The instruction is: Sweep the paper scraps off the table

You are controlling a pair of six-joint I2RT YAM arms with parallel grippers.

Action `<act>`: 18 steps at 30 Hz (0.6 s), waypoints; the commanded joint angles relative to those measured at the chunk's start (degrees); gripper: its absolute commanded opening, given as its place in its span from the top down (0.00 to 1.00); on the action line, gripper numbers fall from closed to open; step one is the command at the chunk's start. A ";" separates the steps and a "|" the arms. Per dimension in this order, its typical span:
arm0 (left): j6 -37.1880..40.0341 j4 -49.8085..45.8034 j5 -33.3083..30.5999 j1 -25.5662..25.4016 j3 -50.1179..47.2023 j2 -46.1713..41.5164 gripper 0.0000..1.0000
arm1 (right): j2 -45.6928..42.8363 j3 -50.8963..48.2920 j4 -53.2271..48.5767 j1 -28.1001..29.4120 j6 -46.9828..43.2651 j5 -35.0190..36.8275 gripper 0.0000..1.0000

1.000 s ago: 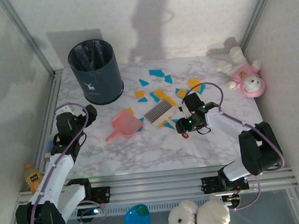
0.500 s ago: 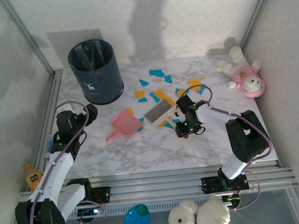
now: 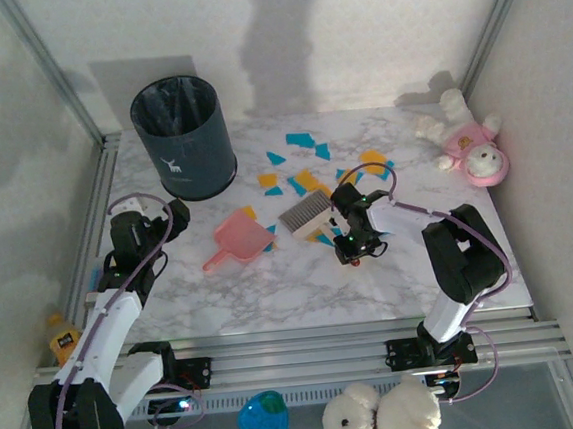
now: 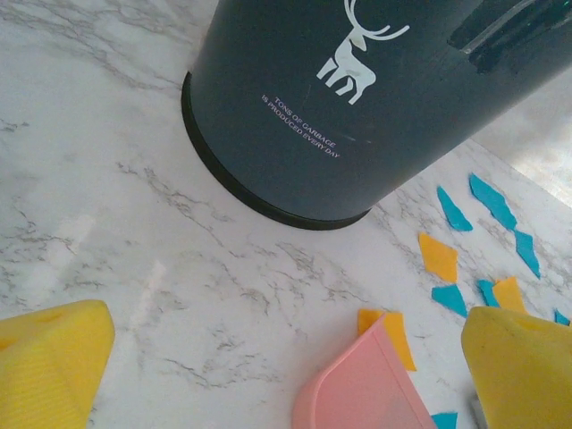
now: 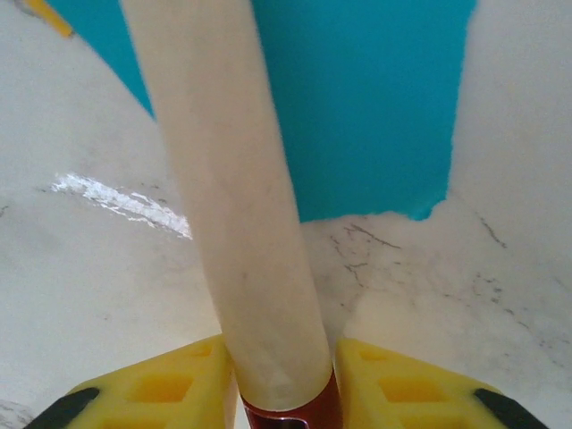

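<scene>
Across the far half of the white, grey-veined marble table (image 3: 274, 301), from about 12 to 1 o'clock of its centre, the small flat teal and orange paper scraps (image 3: 300, 140) lie loose and spread out. A few more sit close around the grey-bristled hand brush with its pale wooden handle and red end cap (image 3: 305, 214). None can be seen on the pink plastic dustpan (image 3: 239, 241), which rests flat just toward 9 o'clock of centre. I cannot tell whether any are in the dark blue round waste bin with a white deer print (image 3: 184, 138) at 10 o'clock.

By my reading, the sweeping proper has not begun and only the tool pick-up is under way. The right gripper (image 3: 353, 239) is pinching the brush handle (image 5: 232, 179), its yellow fingers (image 5: 152, 393) pressed against either side just above the red cap. The bristle head looks to be resting on the table. The left gripper (image 3: 152, 229) hangs at 9 o'clock with its yellow fingers (image 4: 54, 357) spread wide and nothing between them, and the bin is just ahead of it.

What remains is nearly everything: gathering the scraps, getting them onto the dustpan, and probably tipping them into the bin.
</scene>
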 commanded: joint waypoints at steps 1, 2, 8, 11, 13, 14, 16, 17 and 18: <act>1.24 -0.96 1.00 -0.73 2.04 -0.01 0.00 | -0.19 0.85 -1.23 0.59 -1.02 1.64 0.70; 1.37 -0.98 1.04 -0.88 2.06 -0.08 0.01 | -0.59 0.71 -1.10 0.61 -1.12 1.53 0.71; 2.81 -0.03 1.21 -2.36 2.20 -0.79 0.00 | -3.02 1.39 -1.48 0.88 -2.05 0.02 0.74; 5.51 2.49 -0.37 -5.14 1.39 -1.65 0.00 | -4.48 2.22 -2.04 0.89 -2.10 -1.61 0.75; 8.15 5.27 -2.45 -7.88 0.48 -2.46 0.00 | -5.66 2.67 -2.35 0.88 -2.05 -2.56 0.76; 10.18 7.09 -2.74 -9.41 -0.18 -2.76 0.01 | -6.27 2.94 -2.48 0.94 -2.01 -3.08 0.76; 14.62 10.75 -1.88 -12.07 -1.56 -3.00 0.00 | -7.29 3.53 -2.79 0.90 -2.01 -4.03 0.79; 17.39 12.31 -1.24 -13.66 -2.27 -2.82 0.01 | -7.77 3.82 -3.04 0.90 -2.01 -4.28 0.80; 20.31 13.37 -0.72 -15.21 -2.59 -2.45 0.01 | -8.25 4.19 -3.41 0.87 -2.09 -4.32 0.81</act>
